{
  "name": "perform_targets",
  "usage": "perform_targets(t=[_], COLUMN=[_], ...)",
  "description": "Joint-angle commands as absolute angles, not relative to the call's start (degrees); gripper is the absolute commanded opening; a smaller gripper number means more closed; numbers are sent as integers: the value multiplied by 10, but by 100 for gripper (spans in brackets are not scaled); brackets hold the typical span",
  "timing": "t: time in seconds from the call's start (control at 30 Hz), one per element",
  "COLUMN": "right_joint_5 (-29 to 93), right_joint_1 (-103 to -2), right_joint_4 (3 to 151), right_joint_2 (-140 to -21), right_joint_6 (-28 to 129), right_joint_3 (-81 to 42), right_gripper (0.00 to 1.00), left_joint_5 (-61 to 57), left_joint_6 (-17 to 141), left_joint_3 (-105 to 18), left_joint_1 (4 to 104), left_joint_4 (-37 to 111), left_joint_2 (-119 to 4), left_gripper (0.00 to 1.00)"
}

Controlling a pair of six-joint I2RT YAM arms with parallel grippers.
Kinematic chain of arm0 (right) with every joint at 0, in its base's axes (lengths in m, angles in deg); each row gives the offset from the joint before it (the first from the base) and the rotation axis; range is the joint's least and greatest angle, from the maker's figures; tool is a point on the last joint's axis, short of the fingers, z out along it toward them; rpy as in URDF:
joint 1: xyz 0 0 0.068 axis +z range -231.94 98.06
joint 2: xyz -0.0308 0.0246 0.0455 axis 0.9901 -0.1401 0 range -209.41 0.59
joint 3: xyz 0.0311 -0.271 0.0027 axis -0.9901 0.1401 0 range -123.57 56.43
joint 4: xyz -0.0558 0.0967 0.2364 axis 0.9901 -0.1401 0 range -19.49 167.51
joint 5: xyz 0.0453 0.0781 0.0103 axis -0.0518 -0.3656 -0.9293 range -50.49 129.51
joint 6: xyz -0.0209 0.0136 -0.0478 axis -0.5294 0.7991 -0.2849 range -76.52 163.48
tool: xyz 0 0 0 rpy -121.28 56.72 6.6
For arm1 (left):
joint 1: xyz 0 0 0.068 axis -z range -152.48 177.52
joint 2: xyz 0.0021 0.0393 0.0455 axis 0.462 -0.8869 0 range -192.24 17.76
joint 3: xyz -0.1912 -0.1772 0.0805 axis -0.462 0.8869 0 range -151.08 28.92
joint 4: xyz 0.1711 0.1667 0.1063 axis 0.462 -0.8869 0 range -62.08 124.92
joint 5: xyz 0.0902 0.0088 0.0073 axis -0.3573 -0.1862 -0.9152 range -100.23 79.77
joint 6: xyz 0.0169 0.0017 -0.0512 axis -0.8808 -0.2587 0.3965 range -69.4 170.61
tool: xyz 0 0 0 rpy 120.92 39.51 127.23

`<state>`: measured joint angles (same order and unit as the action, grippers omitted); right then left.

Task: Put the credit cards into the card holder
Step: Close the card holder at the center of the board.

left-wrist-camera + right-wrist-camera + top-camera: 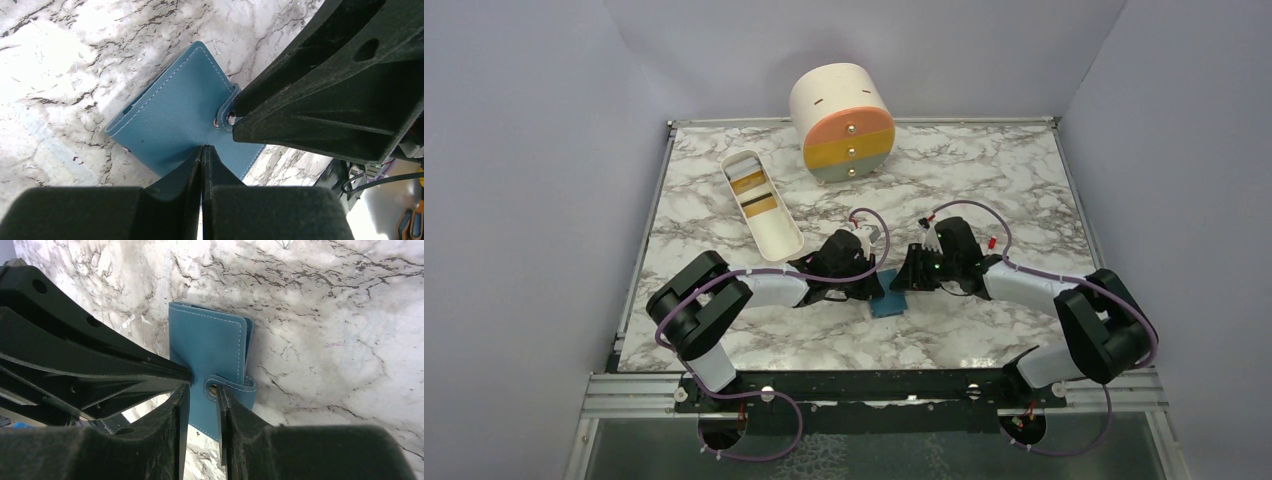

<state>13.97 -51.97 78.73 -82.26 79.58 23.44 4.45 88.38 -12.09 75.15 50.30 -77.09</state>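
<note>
Closed blue card holder (pixel 170 120) on marble table (pixel 60 65), left claw (pixel 202 152) tips together at its edge

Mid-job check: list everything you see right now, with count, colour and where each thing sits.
card holder: one, blue, folded shut, flat on the table between the two grippers
credit cards: two visible, gold, inside the tray
tray: one, white, long, left of centre
drawer cylinder: one, cream with orange, yellow and grey drawers, at the back of the table
table: one, white and grey marble
left gripper: one, black, shut, tips at the card holder's edge
right gripper: one, black, jaws either side of the snap strap; grip unclear
</note>
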Motion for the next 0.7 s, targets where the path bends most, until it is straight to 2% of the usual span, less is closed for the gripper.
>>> perform_targets(t=[0.0,0.67], right_joint_5=[180,146], right_joint_1=[-515,-513], right_joint_4=[733,788], right_joint_2=[-791,-829], right_joint_6=[778,803], right_joint_3=[211,237], right_gripper=[27,24], left_joint_5=[38,37], left_joint_6=[877,881], left_joint_3=[-108,-107], left_joint_1=[753,753], left_joint_4=[490,489], left_joint_2=[-788,-783], left_gripper=[6,6])
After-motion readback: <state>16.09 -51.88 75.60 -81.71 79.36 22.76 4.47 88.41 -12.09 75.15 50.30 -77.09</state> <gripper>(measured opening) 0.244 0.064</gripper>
